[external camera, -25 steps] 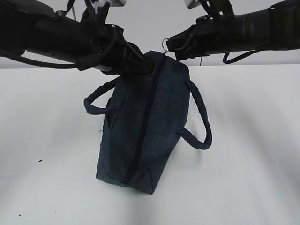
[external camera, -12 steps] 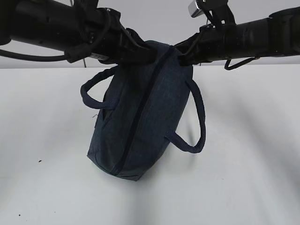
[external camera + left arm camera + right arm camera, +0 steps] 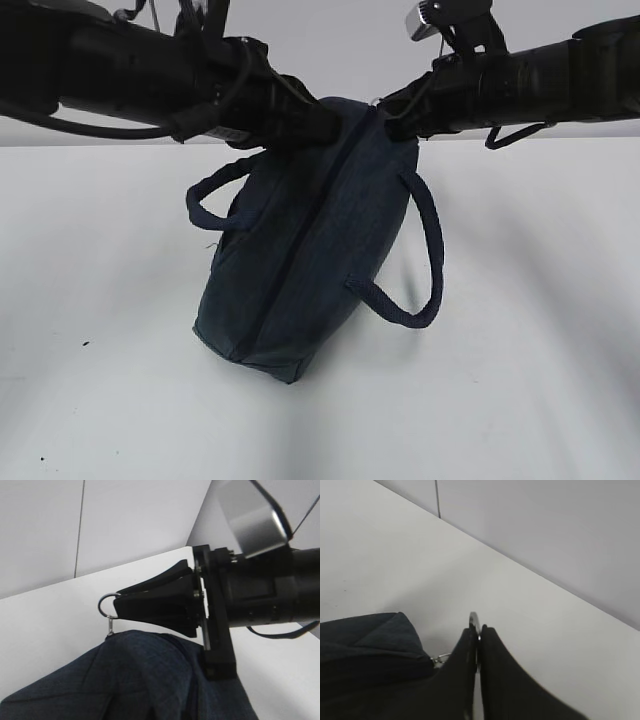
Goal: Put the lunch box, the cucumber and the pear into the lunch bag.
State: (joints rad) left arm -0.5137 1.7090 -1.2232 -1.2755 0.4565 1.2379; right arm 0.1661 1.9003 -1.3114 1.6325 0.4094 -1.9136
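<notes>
Item 1: lunch bag (image 3: 300,260), dark navy fabric. Hangs tilted between both grippers, far end raised, near end low, close to or resting on the white table (image 3: 520,330); contact can't be told. Zip line runs down the middle of the upper face; looks closed along its visible length. Two loop handles (image 3: 425,250) hang loose, one to each side, neither held.

Item 2: right gripper (image 3: 477,635). Fingers pressed together, clamped on the metal ring pull (image 3: 473,621); ring edge pokes out just past the fingertips. Left wrist view shows the same ring at that gripper's tip, linked by a small connector to the bag corner directly below. Purpose, as judged: hold the zipper pull so it can be drawn along the zip.

Item 3: left gripper (image 3: 310,130). Tip buried in fabric at the bag's upper end, just across from the right gripper. Jaw state can't be told, tips hidden by cloth; its own wrist cam shows none of it. Prob. grips fabric beside the zip to give counter-tension, so the pull slides rather than dragging the whole bag.

Item 4: lunch box, cucumber, pear: none in view. Whether inside the bag or off-frame can't be told.

Status, judged: a zip step, opening or closing not determinable. Risk: ring is thin and may slip from the closed fingers; the bag may swing if one side lets go.
</notes>
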